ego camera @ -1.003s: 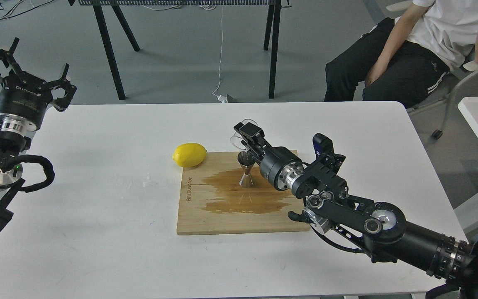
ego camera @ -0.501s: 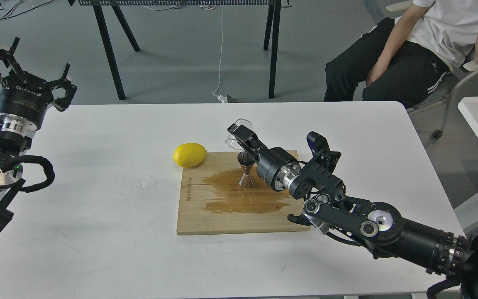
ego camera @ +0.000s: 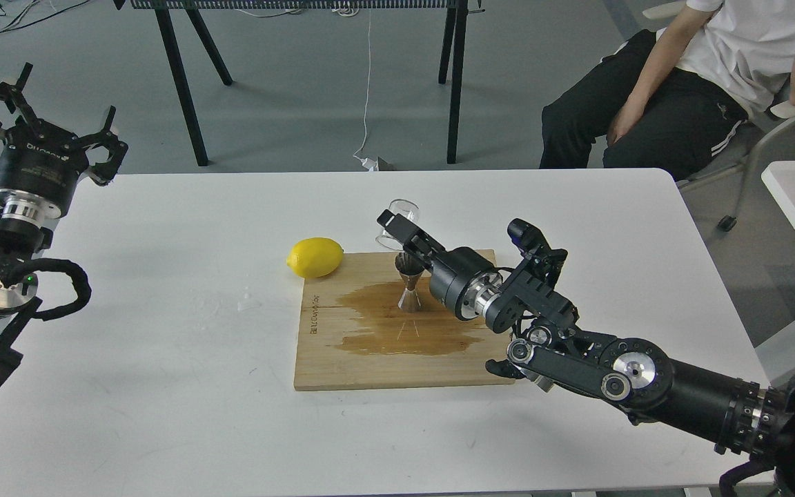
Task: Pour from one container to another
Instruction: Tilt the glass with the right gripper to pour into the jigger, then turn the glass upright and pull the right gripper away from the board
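Observation:
The steel jigger point(ego camera: 409, 285) stands upright on the wooden cutting board point(ego camera: 342, 359), in the middle of a wide wet stain. My right gripper point(ego camera: 397, 228) is shut on the small clear glass cup point(ego camera: 399, 212), held just above and behind the jigger's mouth, its rim tipped down towards the jigger. My left gripper point(ego camera: 42, 114) hangs open and empty off the table's far left corner, well away from both.
A yellow lemon point(ego camera: 315, 257) lies at the board's far left corner. A few drops point(ego camera: 248, 302) sit on the white table point(ego camera: 163, 386) left of the board. A seated person point(ego camera: 701, 83) is beyond the far right edge.
My right gripper has shifted slightly left and tipped the glass cup further over above the jigger. The left arm, lemon and jigger stay put.

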`<control>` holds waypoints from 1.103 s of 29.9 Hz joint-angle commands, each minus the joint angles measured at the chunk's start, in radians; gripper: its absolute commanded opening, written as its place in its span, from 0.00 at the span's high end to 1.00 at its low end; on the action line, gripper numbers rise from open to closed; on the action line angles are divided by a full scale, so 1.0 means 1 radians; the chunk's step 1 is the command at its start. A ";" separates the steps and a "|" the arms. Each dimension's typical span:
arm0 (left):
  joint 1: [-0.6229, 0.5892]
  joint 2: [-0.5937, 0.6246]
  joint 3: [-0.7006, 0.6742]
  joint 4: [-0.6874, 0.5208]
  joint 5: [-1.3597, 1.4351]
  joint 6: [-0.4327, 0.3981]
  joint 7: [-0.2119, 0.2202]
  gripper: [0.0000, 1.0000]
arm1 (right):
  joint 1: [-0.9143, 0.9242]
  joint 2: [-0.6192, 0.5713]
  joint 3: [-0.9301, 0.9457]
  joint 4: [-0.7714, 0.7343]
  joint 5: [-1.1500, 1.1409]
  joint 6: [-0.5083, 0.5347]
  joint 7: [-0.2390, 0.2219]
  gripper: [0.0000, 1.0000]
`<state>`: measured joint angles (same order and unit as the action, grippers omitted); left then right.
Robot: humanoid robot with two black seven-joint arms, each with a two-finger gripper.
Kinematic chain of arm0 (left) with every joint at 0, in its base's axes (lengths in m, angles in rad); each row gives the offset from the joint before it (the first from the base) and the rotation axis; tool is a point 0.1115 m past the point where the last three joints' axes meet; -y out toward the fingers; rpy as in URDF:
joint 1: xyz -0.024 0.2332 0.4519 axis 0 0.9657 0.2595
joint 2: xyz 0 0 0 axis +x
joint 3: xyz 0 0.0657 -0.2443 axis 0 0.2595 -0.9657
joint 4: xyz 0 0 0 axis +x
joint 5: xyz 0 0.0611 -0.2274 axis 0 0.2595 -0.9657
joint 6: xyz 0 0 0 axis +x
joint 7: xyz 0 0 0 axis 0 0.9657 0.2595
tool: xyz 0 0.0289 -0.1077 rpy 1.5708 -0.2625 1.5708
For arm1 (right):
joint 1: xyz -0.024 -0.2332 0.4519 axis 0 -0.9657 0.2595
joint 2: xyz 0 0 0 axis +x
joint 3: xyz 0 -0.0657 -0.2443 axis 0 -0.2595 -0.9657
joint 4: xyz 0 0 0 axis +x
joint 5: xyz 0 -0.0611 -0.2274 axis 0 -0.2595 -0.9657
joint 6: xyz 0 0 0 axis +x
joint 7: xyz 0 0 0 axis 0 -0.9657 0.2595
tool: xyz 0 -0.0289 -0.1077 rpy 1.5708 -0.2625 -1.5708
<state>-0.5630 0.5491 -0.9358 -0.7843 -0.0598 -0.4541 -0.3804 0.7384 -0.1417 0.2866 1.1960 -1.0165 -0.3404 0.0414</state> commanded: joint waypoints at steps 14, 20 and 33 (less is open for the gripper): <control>0.006 -0.002 -0.002 0.000 0.000 0.000 0.000 0.00 | -0.010 -0.062 0.020 0.020 -0.027 0.003 -0.003 0.64; 0.006 -0.002 -0.002 -0.001 0.000 0.000 0.000 0.00 | -0.019 -0.093 0.118 0.086 0.229 0.015 -0.009 0.65; -0.001 0.008 -0.006 0.014 -0.002 -0.001 0.002 0.00 | -0.204 -0.257 0.514 0.192 0.904 0.104 -0.040 0.65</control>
<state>-0.5589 0.5586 -0.9392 -0.7829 -0.0602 -0.4541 -0.3803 0.6036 -0.3761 0.6846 1.3834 -0.2342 -0.2540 0.0192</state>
